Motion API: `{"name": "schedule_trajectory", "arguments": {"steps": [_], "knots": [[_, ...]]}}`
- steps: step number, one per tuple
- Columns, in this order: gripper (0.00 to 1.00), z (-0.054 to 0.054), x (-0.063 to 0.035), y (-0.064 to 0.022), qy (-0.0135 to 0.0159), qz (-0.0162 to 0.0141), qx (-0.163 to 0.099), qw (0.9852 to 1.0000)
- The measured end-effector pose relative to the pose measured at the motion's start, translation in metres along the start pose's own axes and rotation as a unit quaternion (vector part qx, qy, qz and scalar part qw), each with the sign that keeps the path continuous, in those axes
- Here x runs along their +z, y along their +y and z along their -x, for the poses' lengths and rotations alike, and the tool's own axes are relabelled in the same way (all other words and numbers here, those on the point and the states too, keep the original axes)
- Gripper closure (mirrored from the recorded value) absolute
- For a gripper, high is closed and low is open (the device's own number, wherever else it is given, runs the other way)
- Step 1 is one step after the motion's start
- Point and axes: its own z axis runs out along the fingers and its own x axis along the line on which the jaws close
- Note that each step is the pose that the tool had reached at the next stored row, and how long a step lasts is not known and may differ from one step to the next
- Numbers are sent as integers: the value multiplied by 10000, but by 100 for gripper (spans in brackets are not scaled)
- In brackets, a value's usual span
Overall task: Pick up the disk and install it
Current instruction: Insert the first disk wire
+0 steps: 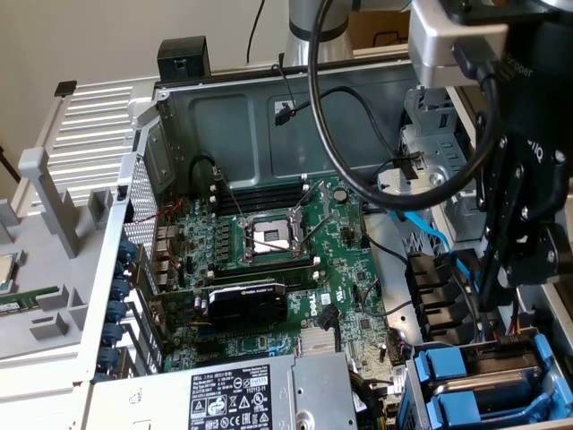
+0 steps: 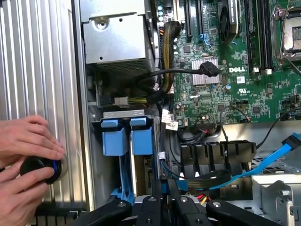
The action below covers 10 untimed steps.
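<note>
Pale wall stands behind an open computer case [image 1: 269,98] lying on its side, its green motherboard [image 1: 295,260] facing up; in the wrist view the board reads "DELL" in white beside a finned heatsink [image 2: 203,70]. A black graphics card [image 1: 246,305] sits in its slot, and the grey power supply [image 1: 224,394] carries a black-and-white sticker whose print is too small to read. Reaching in from the exterior view's right, the black arm points its claw [image 1: 501,278] down over the drive bay, a thick black cable looped above it. The claw [image 2: 162,188] is clear of the blue rail of the disk [image 2: 123,141], which stands in the bay beside the other blue-handled drive [image 1: 483,390]. A person's hands [image 2: 26,165] grip a black knob [image 2: 40,169] on the ribbed metal panel [image 2: 42,70]
</note>
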Motion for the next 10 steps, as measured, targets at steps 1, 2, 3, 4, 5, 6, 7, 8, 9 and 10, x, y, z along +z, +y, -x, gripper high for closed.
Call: {"name": "schedule_trajectory", "arguments": {"steps": [1,2,3,4,5,6,7,8,9,10], "knots": [[84,-4,-5,2,0,-9,0,10000],[84,-8,-8,3,0,-16,1,10000],[84,-14,-9,3,-1,-22,1,10000],[84,-20,-11,3,-1,-28,2,10000],[84,-28,-12,4,-2,-33,2,10000],[84,-37,-12,5,-2,-35,3,10000],[84,-42,-12,8,-2,-38,4,10000],[84,-46,-12,13,-2,-39,4,10000],[84,-47,-12,19,-3,-40,5,10000],[84,-48,-12,25,-3,-42,5,10000]]}}
